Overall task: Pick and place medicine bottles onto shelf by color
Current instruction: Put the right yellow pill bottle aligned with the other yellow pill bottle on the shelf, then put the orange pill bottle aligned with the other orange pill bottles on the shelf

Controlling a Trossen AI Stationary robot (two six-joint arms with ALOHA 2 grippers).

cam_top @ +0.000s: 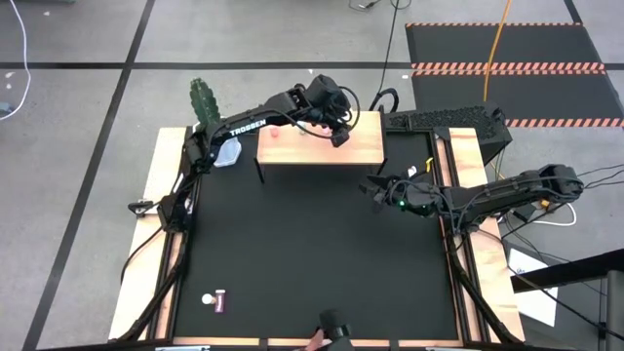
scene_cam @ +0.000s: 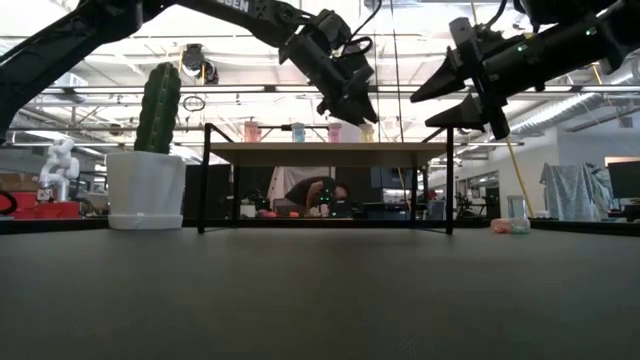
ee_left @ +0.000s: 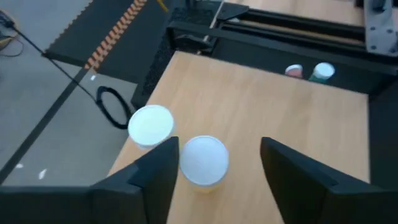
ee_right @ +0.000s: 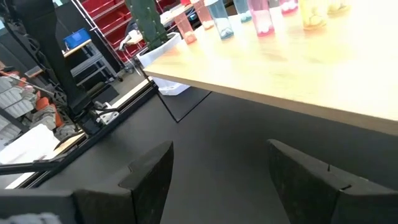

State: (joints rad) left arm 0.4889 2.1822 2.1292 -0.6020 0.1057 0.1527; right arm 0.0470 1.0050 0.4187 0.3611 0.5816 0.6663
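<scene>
Bottles (scene_cam: 297, 132) already stand in a row on the shelf (cam_top: 322, 146) at upper centre, while one purple bottle (cam_top: 220, 302) waits on the table (cam_top: 312, 253) at lower left; left tool (cam_top: 336, 130) hovers spread above the shelf, right tool (cam_top: 373, 187) spread and empty

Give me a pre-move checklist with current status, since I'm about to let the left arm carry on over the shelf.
1. Left gripper open: ok, fingers spread either side of a white-capped bottle.
2. That bottle stands on the shelf: ok, beside a second capped bottle.
3. Bottle free of the fingers: ok, gaps show on both sides.
4. Right gripper clear of the shelf: ok, it hangs open over the black mat.
5. Bottles left to fetch: not ok, one bottle lies near the mat's front edge and two more are right of the shelf.
6. Colours sorted correctly: cannot tell.
</scene>
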